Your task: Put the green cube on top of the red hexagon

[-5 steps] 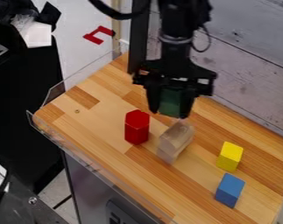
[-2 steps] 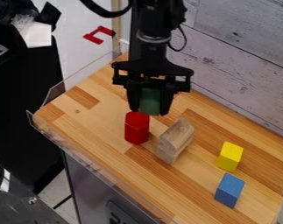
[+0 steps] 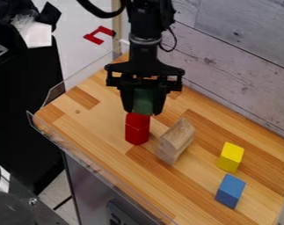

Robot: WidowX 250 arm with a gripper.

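Wooden block beside red hexagon Wooden block (image 3: 176, 141) near red hexagon (image 3: 137, 130)

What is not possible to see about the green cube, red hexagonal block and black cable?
In the camera view:
- Green cube: its top, hidden by the black gripper.
- Red hexagonal block: part of its top, hidden by the cube.
- Whether these two touch: the slanted angle hides it.
- Black cable: far end, cut by top edge.

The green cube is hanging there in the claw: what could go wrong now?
The green cube could land off-centre and topple, since the red hexagon stands tall and narrow. Lowered slightly askew, the gripper might knock the hexagon over. The wooden block stands close by, so a falling cube could bump it.
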